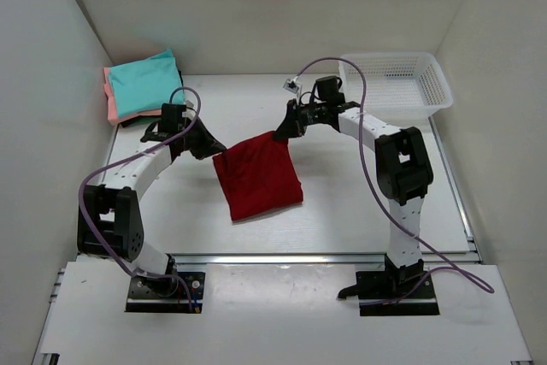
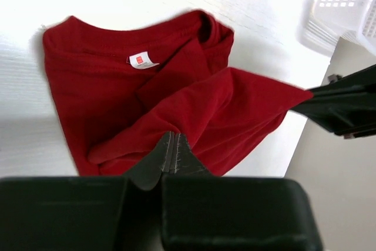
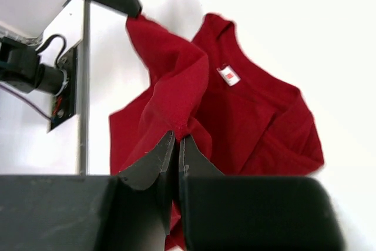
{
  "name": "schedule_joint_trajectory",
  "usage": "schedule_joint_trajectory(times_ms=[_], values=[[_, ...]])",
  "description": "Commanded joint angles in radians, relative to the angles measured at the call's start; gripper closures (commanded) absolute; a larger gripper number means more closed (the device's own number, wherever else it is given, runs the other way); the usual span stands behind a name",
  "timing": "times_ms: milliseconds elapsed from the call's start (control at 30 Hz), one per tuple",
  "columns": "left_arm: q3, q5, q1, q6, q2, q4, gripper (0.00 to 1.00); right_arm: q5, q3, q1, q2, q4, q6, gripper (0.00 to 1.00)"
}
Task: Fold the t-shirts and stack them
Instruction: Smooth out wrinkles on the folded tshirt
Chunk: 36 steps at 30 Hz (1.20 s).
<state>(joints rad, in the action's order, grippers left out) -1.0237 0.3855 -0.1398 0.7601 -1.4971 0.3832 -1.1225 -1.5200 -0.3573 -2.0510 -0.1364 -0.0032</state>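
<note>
The dark red t-shirt (image 1: 258, 177) lies half folded in the middle of the table, its far edge lifted. My left gripper (image 1: 215, 151) is shut on its far left corner and my right gripper (image 1: 279, 135) is shut on its far right corner. In the left wrist view the left gripper (image 2: 170, 135) pinches the red cloth (image 2: 117, 104), with the collar label showing. In the right wrist view the right gripper (image 3: 177, 137) pinches a raised fold of the shirt (image 3: 258, 121). A folded stack with a teal t-shirt (image 1: 144, 81) over a salmon-pink one (image 1: 110, 102) sits at the far left.
A white mesh basket (image 1: 400, 81) stands at the far right, behind the right arm; it also shows in the left wrist view (image 2: 343, 10). White walls enclose the table on three sides. A metal rail (image 1: 282, 257) runs along the near edge.
</note>
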Motion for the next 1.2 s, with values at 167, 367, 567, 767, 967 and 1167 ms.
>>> schedule_joint_trajectory(times_ms=[167,367,567,767,967,1167], values=[[-0.065,-0.069,0.054,-0.013,-0.092,0.011,1.00,0.160,-0.222,-0.019,-0.182,-0.018,0.048,0.57],[-0.118,-0.125,0.098,-0.030,-0.118,0.052,1.00,0.331,-0.290,-0.023,-0.192,-0.041,0.026,0.21],[-0.067,-0.102,0.095,0.001,-0.130,0.017,1.00,0.421,-0.214,-0.022,-0.103,-0.106,0.009,0.01],[-0.001,-0.155,0.097,-0.019,-0.140,0.020,1.00,0.549,-0.017,-0.052,0.022,-0.068,-0.009,0.01],[0.065,-0.240,0.112,-0.070,-0.163,0.054,1.00,0.575,-0.020,-0.052,0.034,-0.094,0.040,0.01],[0.111,-0.289,0.120,-0.064,-0.173,0.039,1.00,0.648,-0.015,-0.133,0.022,-0.135,0.045,0.10]])
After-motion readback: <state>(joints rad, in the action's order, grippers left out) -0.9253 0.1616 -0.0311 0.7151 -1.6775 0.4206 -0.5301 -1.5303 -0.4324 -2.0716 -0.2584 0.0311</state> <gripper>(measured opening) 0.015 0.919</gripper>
